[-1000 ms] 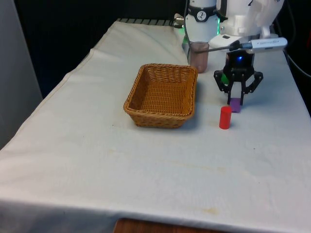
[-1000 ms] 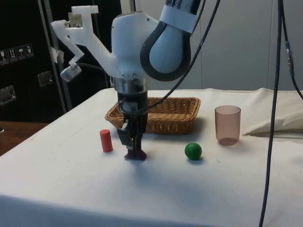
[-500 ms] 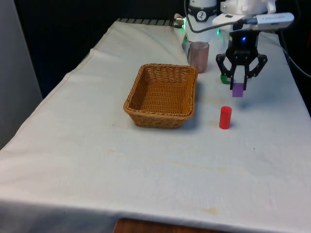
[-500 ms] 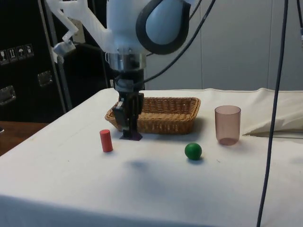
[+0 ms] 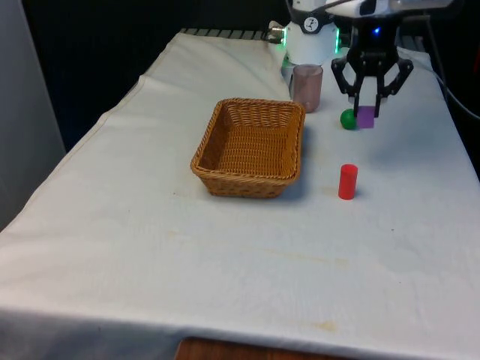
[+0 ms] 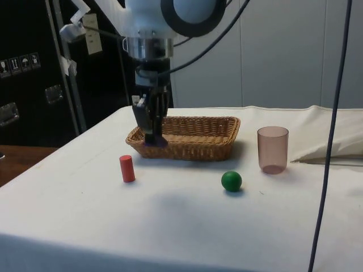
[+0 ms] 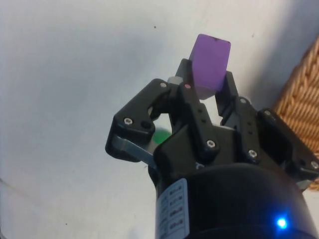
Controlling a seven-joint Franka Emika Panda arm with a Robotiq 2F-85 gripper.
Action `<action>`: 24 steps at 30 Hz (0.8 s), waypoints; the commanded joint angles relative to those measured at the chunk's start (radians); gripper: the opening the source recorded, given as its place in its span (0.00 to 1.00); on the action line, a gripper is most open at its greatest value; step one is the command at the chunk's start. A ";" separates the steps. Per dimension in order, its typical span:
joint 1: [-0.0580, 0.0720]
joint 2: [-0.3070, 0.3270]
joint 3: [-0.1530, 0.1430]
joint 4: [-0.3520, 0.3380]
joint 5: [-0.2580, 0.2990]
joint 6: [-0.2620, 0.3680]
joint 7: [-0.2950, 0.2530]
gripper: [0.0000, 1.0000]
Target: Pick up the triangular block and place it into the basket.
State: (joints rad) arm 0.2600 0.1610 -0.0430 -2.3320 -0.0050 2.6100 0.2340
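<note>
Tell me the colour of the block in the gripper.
Purple block, clearest in the wrist view.

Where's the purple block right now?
The purple block is clamped in the gripper, held above the table on the front view's right, beside the green ball, not yet over the basket.

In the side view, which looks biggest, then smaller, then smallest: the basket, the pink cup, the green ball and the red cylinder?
1. The wicker basket, easily the largest.
2. The pink cup.
3. The red cylinder and the green ball look much alike in size: the cylinder is taller, the ball wider, so I would not rank them.
</note>
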 commanded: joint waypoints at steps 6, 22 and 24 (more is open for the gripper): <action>-0.002 -0.030 -0.014 0.000 -0.015 -0.030 -0.009 0.33; -0.010 -0.085 -0.064 -0.015 -0.009 -0.062 -0.093 0.33; -0.012 -0.093 -0.071 -0.018 -0.009 -0.066 -0.105 0.33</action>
State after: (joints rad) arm 0.2520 0.0770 -0.1120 -2.3440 -0.0100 2.5480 0.1340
